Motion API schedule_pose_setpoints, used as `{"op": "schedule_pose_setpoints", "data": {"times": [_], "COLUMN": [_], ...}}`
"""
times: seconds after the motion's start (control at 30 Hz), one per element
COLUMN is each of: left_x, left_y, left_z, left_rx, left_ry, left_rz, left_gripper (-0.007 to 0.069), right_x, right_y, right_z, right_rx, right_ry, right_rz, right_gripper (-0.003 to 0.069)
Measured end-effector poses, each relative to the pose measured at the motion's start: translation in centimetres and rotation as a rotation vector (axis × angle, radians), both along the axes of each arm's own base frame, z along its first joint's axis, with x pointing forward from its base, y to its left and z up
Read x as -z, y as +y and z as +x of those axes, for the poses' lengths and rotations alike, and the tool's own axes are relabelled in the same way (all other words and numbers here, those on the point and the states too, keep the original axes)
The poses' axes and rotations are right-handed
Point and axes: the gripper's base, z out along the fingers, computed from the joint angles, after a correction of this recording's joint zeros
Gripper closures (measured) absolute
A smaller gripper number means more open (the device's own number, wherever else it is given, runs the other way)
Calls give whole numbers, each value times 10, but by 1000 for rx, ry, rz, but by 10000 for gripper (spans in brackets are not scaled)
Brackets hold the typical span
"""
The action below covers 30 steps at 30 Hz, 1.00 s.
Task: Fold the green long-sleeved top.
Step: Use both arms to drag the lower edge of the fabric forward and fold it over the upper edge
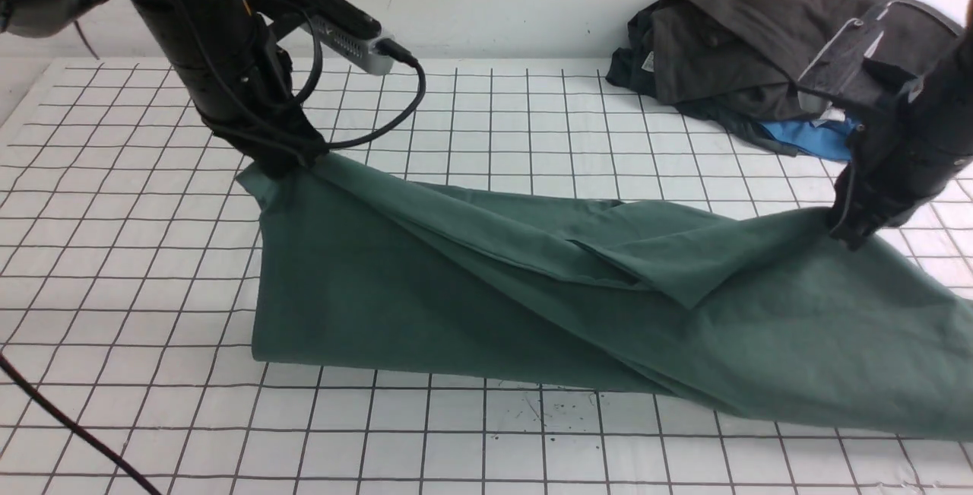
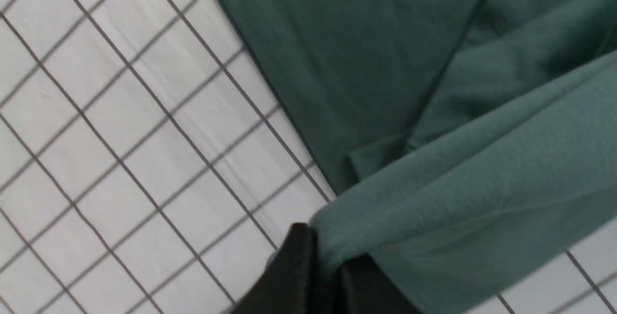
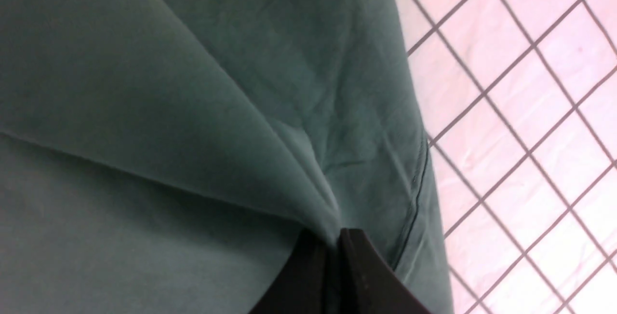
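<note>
The green long-sleeved top [image 1: 532, 282] lies across the middle of the gridded table, partly lifted at both ends. My left gripper [image 1: 293, 164] is shut on its far left corner and holds it raised; in the left wrist view the black fingers [image 2: 299, 266] pinch a bunch of green cloth [image 2: 458, 184]. My right gripper [image 1: 847, 233] is shut on the top's right edge and holds it up; in the right wrist view the fingers [image 3: 356, 266] clamp a fold of the cloth [image 3: 193, 135]. The fabric hangs stretched between the two grips, and its near edge rests on the table.
A heap of dark clothes [image 1: 760, 46] with a blue piece [image 1: 806, 138] sits at the back right, behind my right arm. A black cable [image 1: 68, 423] crosses the front left corner. The white gridded table [image 1: 114, 252] is bordered by a wall at the back.
</note>
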Motion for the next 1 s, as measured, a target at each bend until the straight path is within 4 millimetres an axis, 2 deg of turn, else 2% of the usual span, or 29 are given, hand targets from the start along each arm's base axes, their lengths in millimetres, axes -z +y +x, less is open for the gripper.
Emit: {"op": "schedule_pose_setpoints", "data": {"times": [0.2,0.37,0.6,0.9,1.0], "left_x": [22,41,58,69,73], "left_y": [-4,-4,-6,-8,-8], "left_z": [31,49,62,70,71], "left_rx": [-3,-13,-19,-26,-26], "left_ry": [3,-4,-45,-76,-75], "left_rz": [5,4,-7,-14,-13], "left_gripper": [622,622,622,616,575], "right_x": [17,33,47,44,50], "right_y": [-3,-16,-31,-33,-33], "right_z": [30,46,57,67,69], "right_rx": [11,45,103,138,148], "right_ry": [12,22,0,-101,-94], "right_rz": [-12,-7,5,40,52], "right_gripper": [648,648,648,646,626]}}
